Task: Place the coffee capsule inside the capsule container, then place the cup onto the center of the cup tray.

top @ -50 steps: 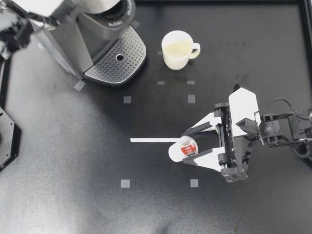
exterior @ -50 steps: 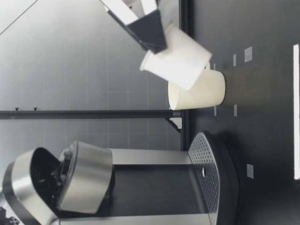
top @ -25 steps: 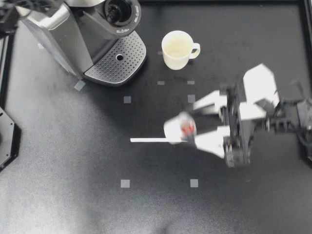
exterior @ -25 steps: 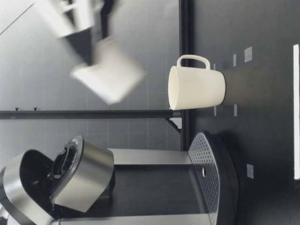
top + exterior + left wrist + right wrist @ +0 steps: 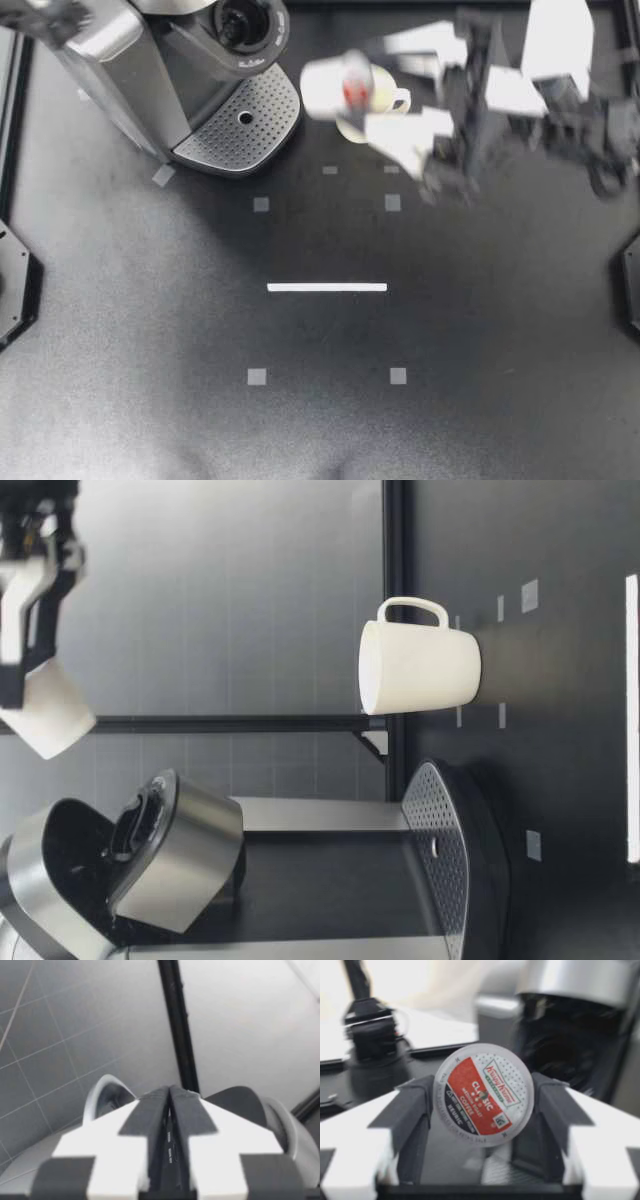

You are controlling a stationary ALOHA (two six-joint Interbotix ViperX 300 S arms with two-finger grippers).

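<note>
Nearest, on the black tabletop (image 5: 150,330): one white strip (image 5: 327,287), flat, lying crosswise; small pale square marks (image 5: 257,376) set around it.

Next: white mug (image 5: 420,670), upright on the tabletop, handle turned toward the right arm's side, standing just beside the machine's tray.

Above the mug: right hand (image 5: 370,83), held high over the tabletop, clamped on the capsule (image 5: 330,85). In the right wrist view its two dark fingers (image 5: 412,1110) press the capsule (image 5: 484,1094) from both sides.
- Position: in the air, over the mug's rim on the machine's side; in the low view higher than the machine's open chamber.
- Axis: long axis close to level, somewhat tilted in the low view.
- Pointing: foil lid faces back toward the right wrist; narrower white base points toward the machine.
- Label: round foil lid, white dotted ground, slanted red panel with white print, dark band and a small square code near the edge.

Beyond: silver and black coffee machine (image 5: 150,70). Perforated drip tray (image 5: 240,125) at its foot, nothing on it. Lid (image 5: 180,850) tipped open; dark round chamber (image 5: 245,25) exposed.

Farthest: left hand (image 5: 169,1105), seen from its own wrist and, blurred, at the top view's upper left corner, fingers pressed together at the tips, a curved silver part of the machine just ahead of them.
</note>
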